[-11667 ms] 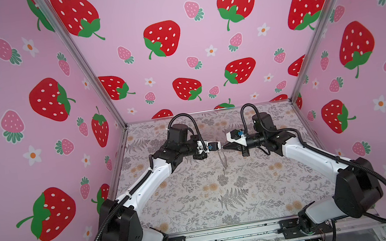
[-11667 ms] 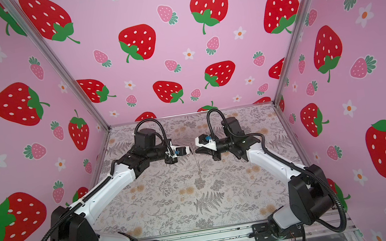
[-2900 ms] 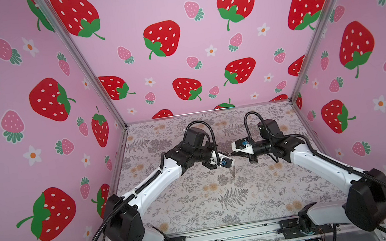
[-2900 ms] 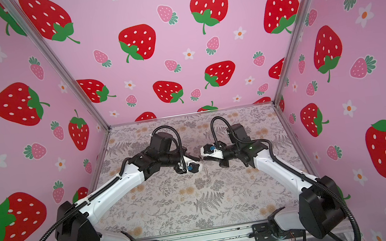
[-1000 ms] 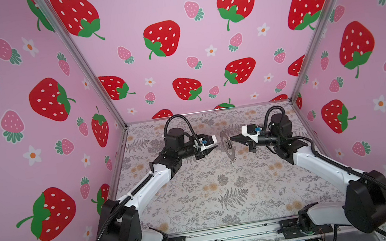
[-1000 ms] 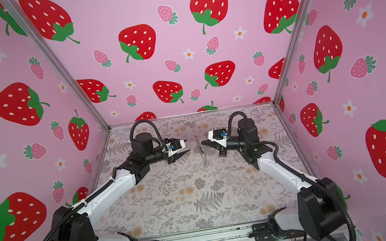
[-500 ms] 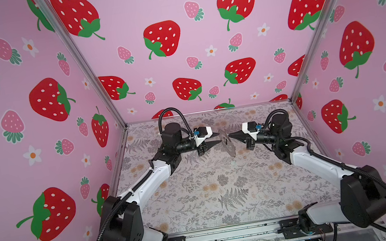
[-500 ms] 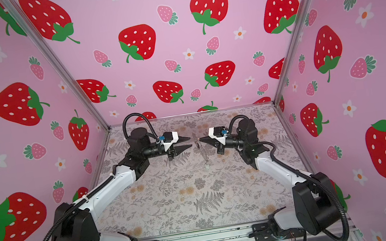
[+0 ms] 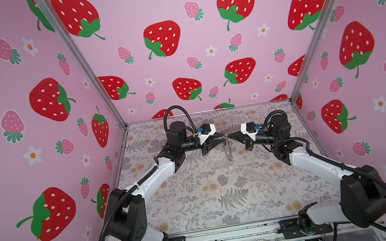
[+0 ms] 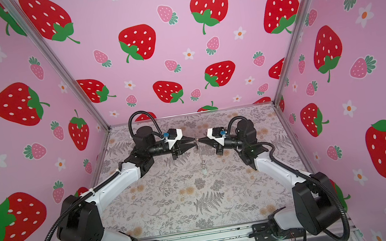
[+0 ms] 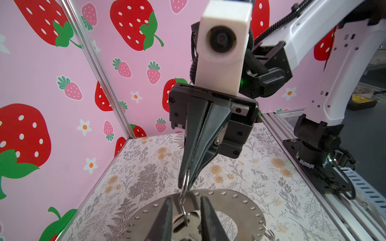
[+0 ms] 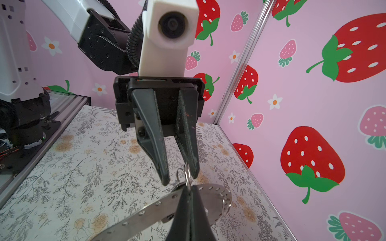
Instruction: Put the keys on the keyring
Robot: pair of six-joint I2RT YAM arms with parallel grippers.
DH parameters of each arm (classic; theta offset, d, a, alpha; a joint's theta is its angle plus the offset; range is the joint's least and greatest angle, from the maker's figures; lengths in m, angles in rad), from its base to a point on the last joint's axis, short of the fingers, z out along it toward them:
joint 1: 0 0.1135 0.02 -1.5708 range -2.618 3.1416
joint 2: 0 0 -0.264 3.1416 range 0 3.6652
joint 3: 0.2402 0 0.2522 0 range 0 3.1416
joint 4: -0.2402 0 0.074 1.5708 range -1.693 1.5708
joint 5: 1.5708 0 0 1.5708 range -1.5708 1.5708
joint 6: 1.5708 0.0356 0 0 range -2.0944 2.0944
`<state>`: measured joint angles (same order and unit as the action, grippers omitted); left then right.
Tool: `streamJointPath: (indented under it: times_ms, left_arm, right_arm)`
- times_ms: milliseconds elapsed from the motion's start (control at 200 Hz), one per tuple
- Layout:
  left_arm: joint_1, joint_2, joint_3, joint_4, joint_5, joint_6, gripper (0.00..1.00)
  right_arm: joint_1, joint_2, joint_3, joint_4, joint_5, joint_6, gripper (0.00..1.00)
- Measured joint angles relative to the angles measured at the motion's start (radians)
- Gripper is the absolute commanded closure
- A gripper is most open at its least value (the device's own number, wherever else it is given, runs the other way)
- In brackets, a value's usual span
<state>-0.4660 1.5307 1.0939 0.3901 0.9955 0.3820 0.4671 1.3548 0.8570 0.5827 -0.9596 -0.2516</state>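
The keyring (image 9: 228,150) hangs edge-on above the mat in both top views, a silvery disc with small holes along its rim (image 11: 236,201). My right gripper (image 12: 189,188) is shut on a small wire loop (image 11: 185,182) at the ring's top edge. My left gripper (image 11: 186,198) faces it tip to tip, jaws open on either side of that loop (image 12: 187,172). A shiny metal key (image 11: 189,221) hangs from the loop between my left fingers (image 11: 165,219). A small white tag (image 9: 231,168) dangles below the ring. Another wire loop (image 12: 227,200) sits on the rim.
The floral mat (image 9: 224,199) lies well below both grippers. Pink strawberry walls (image 9: 176,51) close the back and both sides, with metal corner posts (image 9: 85,64). The arm bases and a rail (image 9: 229,234) run along the front edge.
The right gripper lifted the keyring. My left gripper moved right until its tips met the ring's top loop, and its jaws opened and are now narrowing.
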Motion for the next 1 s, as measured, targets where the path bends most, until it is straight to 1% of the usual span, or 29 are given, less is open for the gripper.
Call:
streamJointPath:
  times_ms: [165,270,370,385,410,455,515,605,680,760,825,1000]
  left_arm:
    - [-0.004,0.002,0.006,0.003,0.0,-0.01,0.85]
    - [-0.006,0.011,0.014,-0.001,-0.001,-0.006,0.87]
    - [-0.008,0.014,0.017,-0.01,-0.009,0.009,0.93]
    - [-0.007,0.014,0.018,-0.013,-0.009,0.01,0.98]
    - [-0.007,0.014,0.019,-0.015,-0.013,0.014,1.0]
    - [-0.007,0.014,0.024,-0.027,-0.017,0.029,1.0]
    - [-0.008,0.014,0.035,-0.054,-0.021,0.046,1.0]
    - [-0.012,0.014,0.071,-0.155,-0.035,0.099,1.0]
    - [-0.016,0.015,0.127,-0.288,-0.066,0.169,1.0]
    - [-0.023,0.016,0.204,-0.437,-0.105,0.241,1.0]
    - [-0.027,0.016,0.256,-0.524,-0.132,0.28,1.0]
    - [-0.034,0.016,0.336,-0.69,-0.196,0.326,1.0]
  right_arm:
    - [0.004,0.0,0.0,0.0,0.007,-0.003,1.0]
    - [0.007,0.0,0.0,0.0,0.009,-0.004,1.0]
    - [0.01,0.0,0.0,-0.001,0.009,-0.005,1.0]
    - [0.01,0.0,0.0,-0.001,0.01,-0.005,1.0]
    - [0.011,0.0,0.0,-0.001,0.01,-0.004,1.0]
    - [0.011,0.0,0.0,-0.003,0.014,-0.004,0.95]
    - [0.011,0.0,0.0,-0.008,0.024,-0.005,0.86]
    - [0.013,-0.001,0.0,-0.024,0.062,-0.036,0.76]
    - [0.015,-0.008,0.0,-0.063,0.115,-0.079,0.72]
    - [0.019,-0.021,0.001,-0.109,0.169,-0.129,0.73]
    - [0.024,-0.034,0.002,-0.138,0.202,-0.167,0.74]
    - [0.063,-0.043,0.007,-0.166,0.269,-0.229,0.74]
